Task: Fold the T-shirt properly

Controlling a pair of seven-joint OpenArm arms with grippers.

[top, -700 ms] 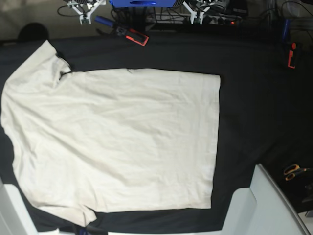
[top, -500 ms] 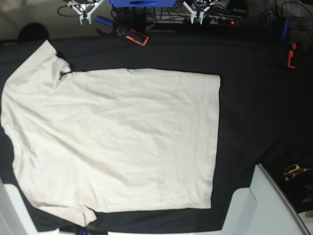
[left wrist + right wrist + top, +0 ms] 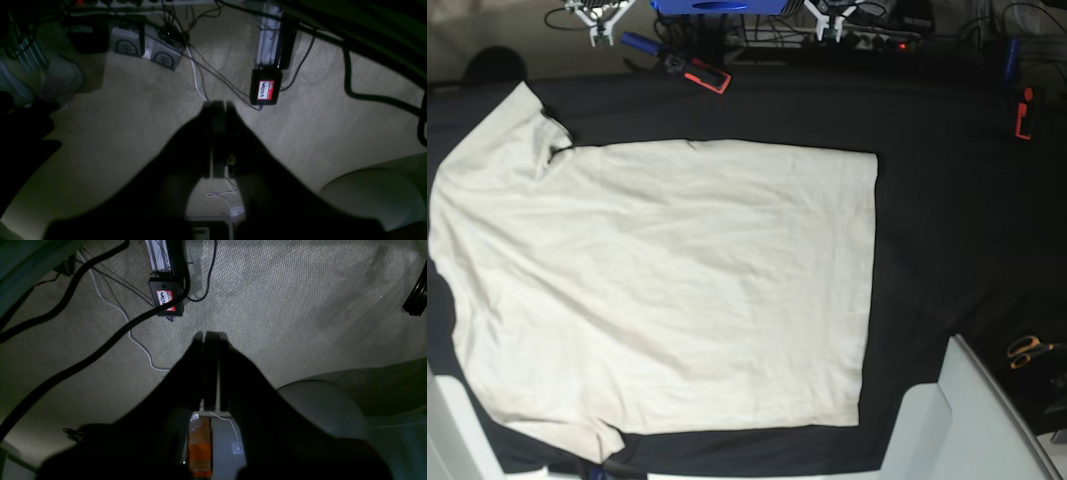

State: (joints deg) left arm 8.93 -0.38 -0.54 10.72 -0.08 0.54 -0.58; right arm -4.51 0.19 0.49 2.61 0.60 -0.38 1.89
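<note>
On the left of your base view, the T-shirt [image 3: 657, 290] lies spread flat on the black tablecloth [image 3: 947, 220]. Its sleeves sit at the far left, one reaching up toward the top-left corner and one near the bottom edge. Its straight hem runs down the right side of the cloth, about two-thirds of the way across. The shirt is lightly wrinkled, and nothing is touching it.

Along the top edge, you can see a red-and-black tool [image 3: 705, 74] just beyond the shirt. Further right, a small red-and-black object [image 3: 1023, 112] rests near the table's right edge. Orange-handled scissors [image 3: 1029, 350] lie at the lower right, beside a pale grey structure [image 3: 967, 420].

Neither arm is over the table. Your right gripper [image 3: 210, 336] hangs above the beige carpet [image 3: 300, 306], its fingers pressed together and empty. A thick black cable [image 3: 100, 350] and a black box with a red label [image 3: 166, 300] lie below it.

Your left gripper [image 3: 218, 104] is also clenched on nothing, over the same carpet, near a labelled black box [image 3: 266, 89].
</note>
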